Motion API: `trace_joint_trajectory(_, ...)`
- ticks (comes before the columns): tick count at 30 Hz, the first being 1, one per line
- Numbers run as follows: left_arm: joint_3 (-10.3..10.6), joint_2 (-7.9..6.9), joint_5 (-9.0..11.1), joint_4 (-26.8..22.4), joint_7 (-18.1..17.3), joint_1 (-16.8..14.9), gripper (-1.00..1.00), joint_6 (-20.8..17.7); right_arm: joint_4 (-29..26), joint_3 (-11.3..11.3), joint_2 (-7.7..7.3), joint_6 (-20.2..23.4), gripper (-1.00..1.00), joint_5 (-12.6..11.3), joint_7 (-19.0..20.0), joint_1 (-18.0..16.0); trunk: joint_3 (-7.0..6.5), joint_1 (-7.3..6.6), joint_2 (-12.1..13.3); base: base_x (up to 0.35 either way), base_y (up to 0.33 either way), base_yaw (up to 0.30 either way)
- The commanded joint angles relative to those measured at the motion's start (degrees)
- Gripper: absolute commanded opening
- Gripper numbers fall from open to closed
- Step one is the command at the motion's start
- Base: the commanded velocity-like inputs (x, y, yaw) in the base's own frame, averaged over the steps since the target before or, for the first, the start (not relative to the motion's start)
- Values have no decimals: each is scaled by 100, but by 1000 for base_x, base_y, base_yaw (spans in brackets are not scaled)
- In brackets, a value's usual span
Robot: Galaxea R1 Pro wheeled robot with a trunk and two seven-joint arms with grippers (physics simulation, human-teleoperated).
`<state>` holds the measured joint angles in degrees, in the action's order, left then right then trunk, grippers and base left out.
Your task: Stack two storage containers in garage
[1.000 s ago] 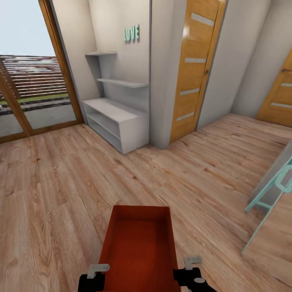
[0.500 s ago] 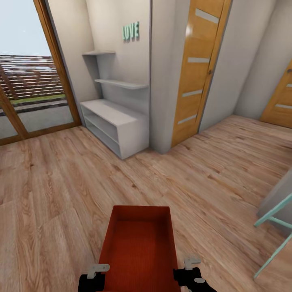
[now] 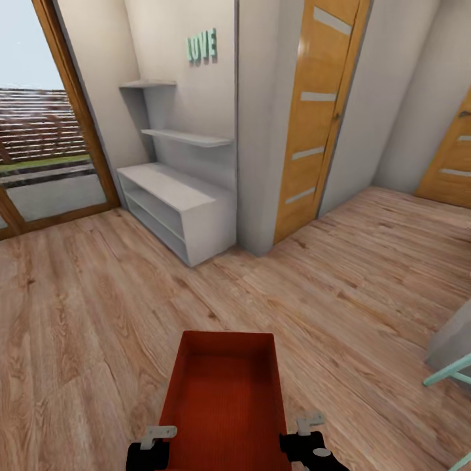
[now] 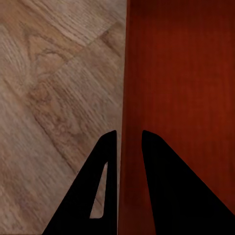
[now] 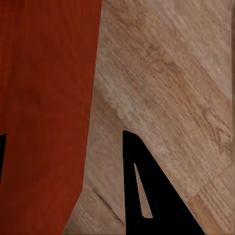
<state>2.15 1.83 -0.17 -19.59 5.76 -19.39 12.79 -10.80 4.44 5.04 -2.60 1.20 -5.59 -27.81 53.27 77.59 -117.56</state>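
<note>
One storage container (image 3: 226,399), an orange-red open tub, hangs above the light wood-plank floor (image 3: 98,314) low in the head view, its long axis pointing away from me. My left gripper (image 3: 154,439) is at its near left wall. In the left wrist view the left gripper (image 4: 129,137) is shut on the thin wall of the storage container (image 4: 181,98). My right gripper (image 3: 306,432) is at the near right wall. In the right wrist view the right gripper (image 5: 62,134) stands wide, its fingers on either side of the wall of the storage container (image 5: 44,98).
A low grey shelf unit (image 3: 176,209) stands ahead on the left against a grey wall corner (image 3: 258,131). Beside it is a wooden door (image 3: 314,124), and another wooden door (image 3: 454,157) is at far right. A glass patio door (image 3: 39,131) is at left, and teal chair legs (image 3: 451,373) at right.
The whole head view has shifted: shelf unit and patio door slid left, the teal chair slid out at the right. Container and both grippers keep their places in the view.
</note>
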Motion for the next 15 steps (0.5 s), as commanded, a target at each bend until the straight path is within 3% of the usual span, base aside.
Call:
trace_joint_trajectory(1, -48, -6, 8, -1, 92, -3, -100, 21, 9, 22, -3, -13, -100, 26, -65, -5, 4, 3, -2, 346, 74, -215)
trace_joint_trajectory(10, -48, -6, 8, -1, 92, -3, -100, 21, 10, 22, -3, -13, -100, 26, -65, -5, 4, 3, -2, 321, 66, -254)
trace_joint_trajectory(15, -48, -7, 8, -1, 92, -3, -100, 21, 8, 22, -3, -13, -100, 23, -65, -5, 4, 3, -2, 105, 13, -265)
